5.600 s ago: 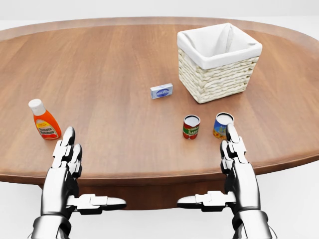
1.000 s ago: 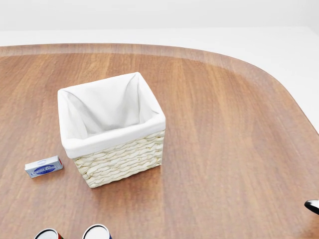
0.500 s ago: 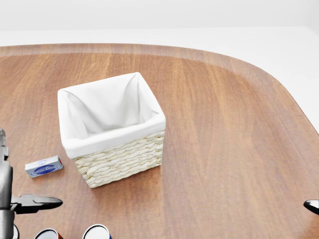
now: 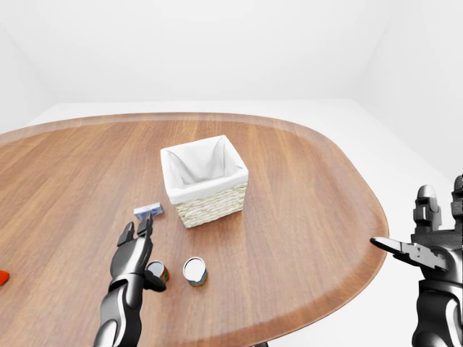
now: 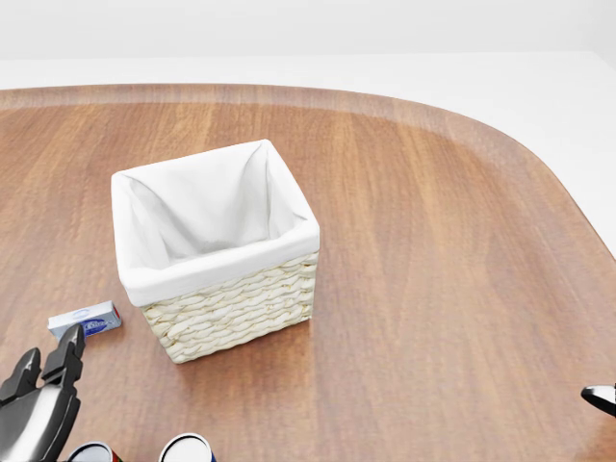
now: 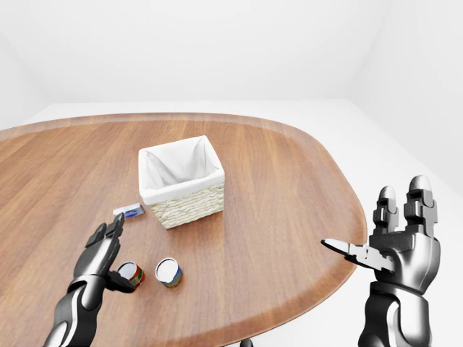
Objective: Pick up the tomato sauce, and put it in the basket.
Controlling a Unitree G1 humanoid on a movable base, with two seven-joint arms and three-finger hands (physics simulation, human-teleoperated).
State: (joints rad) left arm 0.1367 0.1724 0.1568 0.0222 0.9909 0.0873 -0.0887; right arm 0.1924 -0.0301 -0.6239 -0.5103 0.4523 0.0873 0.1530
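The tomato sauce can [image 6: 132, 273], red with a green band, stands upright on the wooden table [image 6: 275, 188] below the basket. My left hand [image 6: 114, 254] hovers open just left of and over it, fingers pointing up the view and thumb close by the can's side. The white-lined wicker basket [image 6: 181, 184] holds nothing that I can see. My right hand [image 6: 376, 235] is open, off the table's right edge. In the head view only the can's rim [image 5: 93, 452] shows at the bottom edge.
A blue-labelled can [image 6: 168, 272] stands right of the sauce can. A small blue and white box [image 6: 129, 211] lies left of the basket. An orange bottle [image 4: 2, 277] peeks in at the left-eye view's left edge.
Since 5.6 s ago the camera has swung right and closer to the basket. In the last half second my left hand dropped lower in the head view and tilted its fingers right.
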